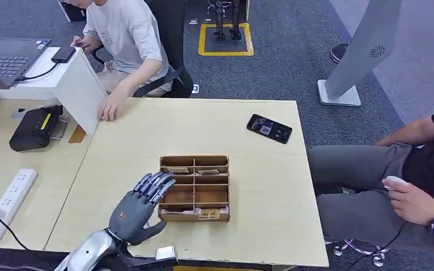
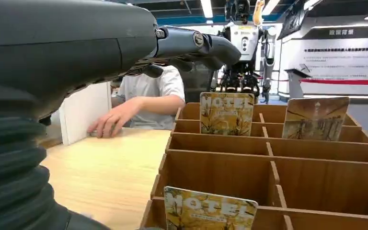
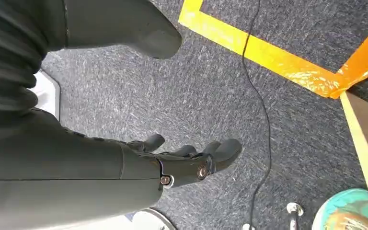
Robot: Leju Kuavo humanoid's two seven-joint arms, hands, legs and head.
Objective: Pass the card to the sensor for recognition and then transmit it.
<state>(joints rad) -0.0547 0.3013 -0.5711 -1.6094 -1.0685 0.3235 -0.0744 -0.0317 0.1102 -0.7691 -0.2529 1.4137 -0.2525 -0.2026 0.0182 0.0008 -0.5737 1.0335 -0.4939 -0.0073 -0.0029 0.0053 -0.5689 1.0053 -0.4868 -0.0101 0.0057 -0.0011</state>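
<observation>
left hand (image 1: 138,206) empty, fingers spread, at the tray's (image 1: 195,188) left edge | near card (image 1: 208,213) sits at its 3 o'clock, long axis left-right, so left's way closer | right hand (image 3: 191,160) hangs loose by the floor, holding nothing

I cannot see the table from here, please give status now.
Left hand open, over the wooden box's left edge, holding nothing. Right hand empty, hanging over carpet. Cards standing in box, untouched. Nothing blocking.

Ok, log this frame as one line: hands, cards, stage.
stage: reach, no card taken | left hand: open, over organizer's left edge | right hand: empty, hanging above floor | hotel cards: upright in slots
</observation>
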